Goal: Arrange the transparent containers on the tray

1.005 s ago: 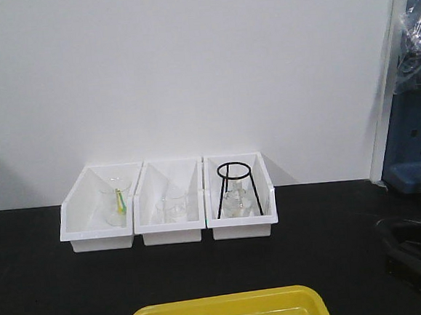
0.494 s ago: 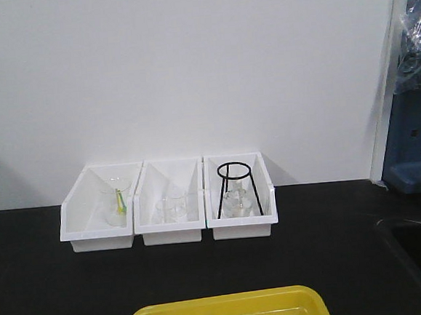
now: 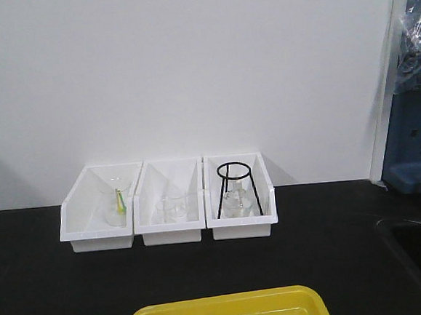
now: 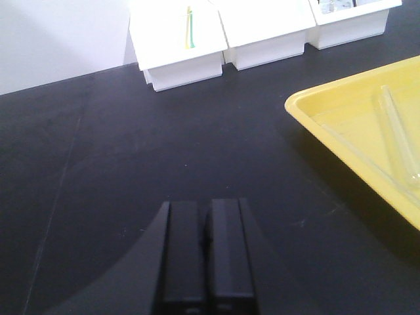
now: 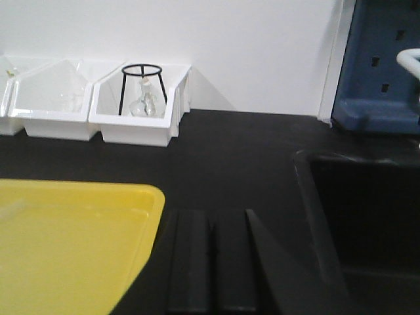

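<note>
The yellow tray (image 3: 222, 301) lies at the near edge of the black table, partly cut off by the frame. In the left wrist view a transparent container (image 4: 399, 131), a slim glass tube, lies flat inside the tray (image 4: 328, 141). My left gripper (image 4: 205, 211) is shut and empty, low over the bare table to the left of the tray. My right gripper (image 5: 211, 222) is also shut and empty, just off the tray's (image 5: 65, 249) right corner. Neither gripper shows in the front view.
Three white bins (image 3: 168, 202) stand side by side against the back wall, holding beakers, a flask and a black wire stand (image 3: 236, 189). A recessed black sink (image 5: 371, 223) opens to the right of the right gripper. A blue rack (image 5: 384, 65) stands at the far right.
Two seconds ago the right arm showed at the lower right of the front view. It has since drawn back out of that view. The bins and tray have not moved.
</note>
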### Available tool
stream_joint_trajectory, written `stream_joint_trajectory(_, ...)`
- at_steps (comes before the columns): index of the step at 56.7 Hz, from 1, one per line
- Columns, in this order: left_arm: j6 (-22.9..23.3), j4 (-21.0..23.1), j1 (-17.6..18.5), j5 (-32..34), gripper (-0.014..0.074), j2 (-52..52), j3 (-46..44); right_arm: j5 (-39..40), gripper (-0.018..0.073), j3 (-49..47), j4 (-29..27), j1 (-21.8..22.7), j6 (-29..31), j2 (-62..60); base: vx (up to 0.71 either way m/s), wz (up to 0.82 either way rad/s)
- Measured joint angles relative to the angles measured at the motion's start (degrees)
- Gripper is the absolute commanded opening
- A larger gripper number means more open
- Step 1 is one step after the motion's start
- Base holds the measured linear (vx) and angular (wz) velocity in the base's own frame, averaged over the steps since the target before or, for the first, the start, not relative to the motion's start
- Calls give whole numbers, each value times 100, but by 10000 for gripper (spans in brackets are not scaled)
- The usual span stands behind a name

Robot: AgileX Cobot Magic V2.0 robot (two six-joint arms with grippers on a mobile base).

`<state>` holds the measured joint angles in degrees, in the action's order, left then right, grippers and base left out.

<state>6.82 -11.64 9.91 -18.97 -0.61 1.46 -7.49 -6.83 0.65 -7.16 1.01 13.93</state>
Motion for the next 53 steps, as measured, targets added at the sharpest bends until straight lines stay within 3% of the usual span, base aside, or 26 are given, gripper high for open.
stream_joint_trajectory(7,0,0,0,0,-8,0,0,57,-11,793,-65,0,-7,-793,0,0)
stream_joint_trajectory(16,0,0,0,-5,-8,0,0,-142,-11,862,-170,0,-26,-1410,0,0)
stream_joint_trajectory(53,0,0,0,-4,-8,0,0,-244,-11,862,-180,0,-27,-1456,0,0)
